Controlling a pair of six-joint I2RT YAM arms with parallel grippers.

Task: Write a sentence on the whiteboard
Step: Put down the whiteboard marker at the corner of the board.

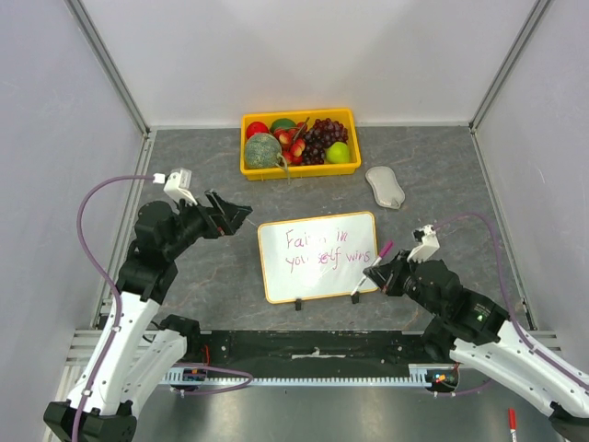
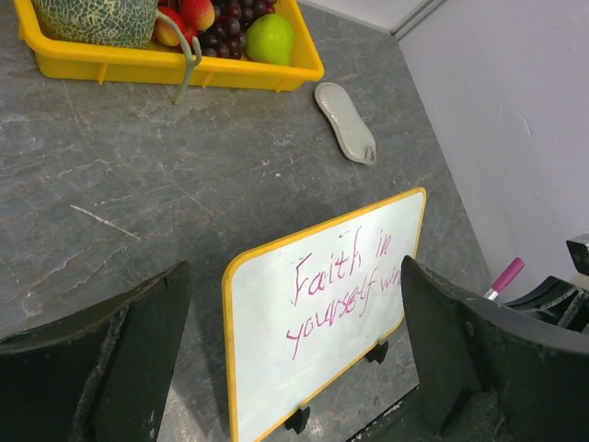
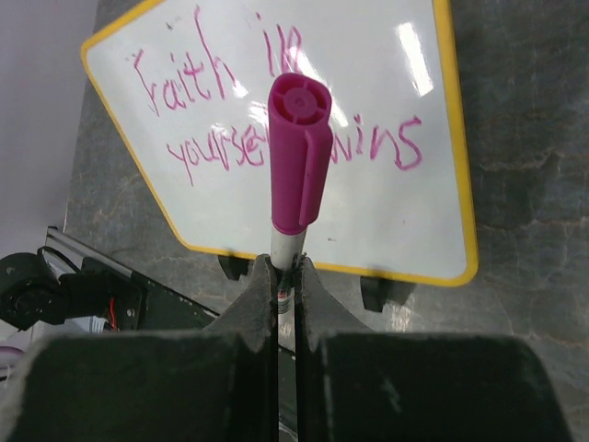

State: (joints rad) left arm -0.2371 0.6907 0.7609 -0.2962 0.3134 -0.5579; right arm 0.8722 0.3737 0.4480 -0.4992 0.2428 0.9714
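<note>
Right gripper (image 3: 283,276) pinched tight on the white-barrelled marker with the magenta cap (image 3: 296,157), poised at the right edge of the flat white yellow-rimmed whiteboard (image 1: 313,281). Left gripper (image 1: 237,216) spread wide, gripping nothing, hovering just left of the board, which lies central on the grey tabletop (image 1: 202,166), pink handwritten sentence (image 1: 324,249) across it in two lines

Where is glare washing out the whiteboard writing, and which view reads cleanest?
Top external: glare bleaches part of the sentence on the whiteboard. Right wrist: bright patches; the marker hides part of line two. Left wrist: no glare, cleanest, though a finger clips the last word.
</note>
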